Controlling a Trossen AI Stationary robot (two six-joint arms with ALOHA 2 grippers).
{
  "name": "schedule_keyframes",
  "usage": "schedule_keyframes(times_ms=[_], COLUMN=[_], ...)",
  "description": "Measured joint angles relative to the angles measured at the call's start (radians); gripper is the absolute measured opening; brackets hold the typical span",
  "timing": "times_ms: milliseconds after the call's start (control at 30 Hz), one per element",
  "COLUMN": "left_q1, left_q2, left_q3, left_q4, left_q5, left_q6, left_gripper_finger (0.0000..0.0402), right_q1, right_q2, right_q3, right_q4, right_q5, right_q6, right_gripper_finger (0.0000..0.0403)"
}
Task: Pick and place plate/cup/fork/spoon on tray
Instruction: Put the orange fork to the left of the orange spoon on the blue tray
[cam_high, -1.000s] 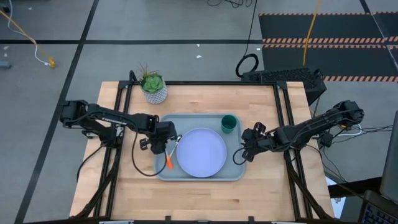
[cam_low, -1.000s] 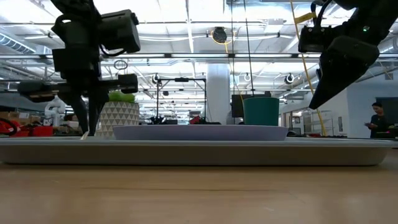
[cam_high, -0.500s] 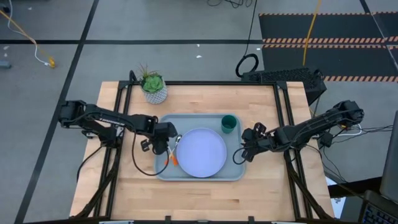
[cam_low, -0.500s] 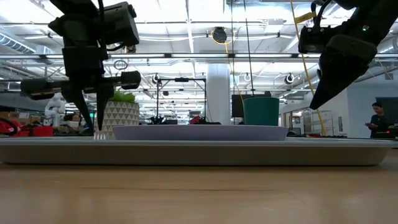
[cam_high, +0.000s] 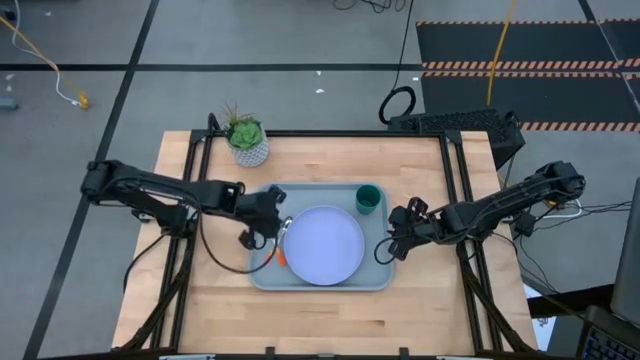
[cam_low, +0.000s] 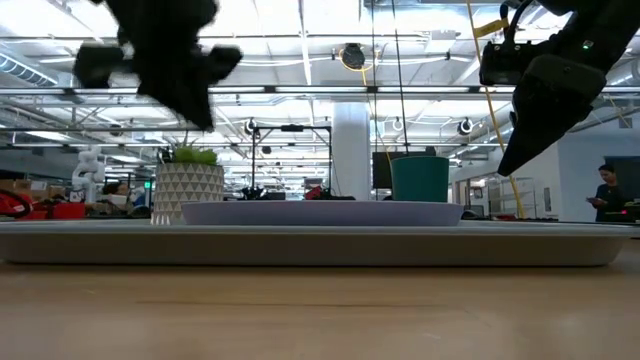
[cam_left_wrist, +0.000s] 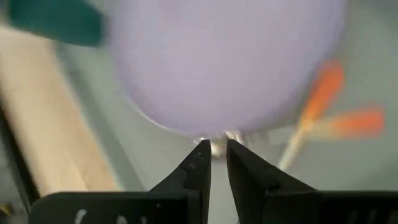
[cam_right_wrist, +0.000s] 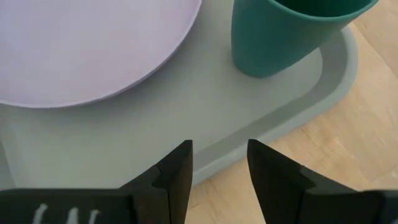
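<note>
The grey-blue tray (cam_high: 262, 270) lies in the middle of the table. On it are the lavender plate (cam_high: 325, 245), the green cup (cam_high: 368, 198) at its far right corner, and two orange-handled utensils (cam_high: 278, 256) left of the plate. In the left wrist view their handles (cam_left_wrist: 324, 92) (cam_left_wrist: 357, 121) are blurred, so I cannot tell fork from spoon. My left gripper (cam_high: 277, 222) hangs above the utensils' silver ends, its fingers a narrow gap apart (cam_left_wrist: 217, 155), empty. My right gripper (cam_high: 388, 248) hovers open over the tray's right rim (cam_right_wrist: 273, 124).
A white pot with a green plant (cam_high: 247, 140) stands at the table's far left. Bare wood shows along the near edge (cam_high: 320, 315). The low view shows the plate (cam_low: 320, 212) and cup (cam_low: 419, 178) on the tray (cam_low: 320, 245).
My left gripper stood with its fingertips down on the tray's left side, holding a utensil. It opened a little, let go and has risen clear, tipping as it went. The orange-handled utensil now lies on the tray beside the plate.
</note>
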Motion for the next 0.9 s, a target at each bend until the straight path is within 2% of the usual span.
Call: schedule_keyframes(times_ms=[233, 333, 467, 600, 700, 900], left_q1=[-0.02, -0.027, -0.04, -0.067, -0.079, -0.09], left_q2=[-0.04, -0.044, -0.04, -0.042, -0.04, -0.026], left_q3=[0.135, 0.155, 0.151, 0.145, 0.136, 0.136], left_q4=[0.187, 0.362, 0.493, 0.474, 0.366, 0.144], left_q5=[0.001, 0.002, -0.008, -0.099, -0.162, -0.181], left_q6=[-0.358, -0.512, -0.758, -0.945, -1.09, -1.428], left_gripper_finger=[0.0056, 0.0056, 0.0056, 0.0056, 0.0056, 0.0056], right_q1=[0.001, 0.002, 0.002, 0.001, 0.0, 0.0], right_q2=[0.0, 0.001, 0.0, 0.0, 0.0, 0.0], right_q3=[0.0, 0.0, 0.0, 0.0, 0.0, 0.0], right_q4=[0.02, 0.038, 0.063, 0.096, 0.168, 0.316], right_q5=[0.0, 0.0, 0.001, 0.007, 0.009, 0.006], right_q6=[-0.047, -0.082, -0.12, -0.131, -0.17, -0.35], right_gripper_finger=[0.0144, 0.0144, 0.0144, 0.0144, 0.0144, 0.0144])
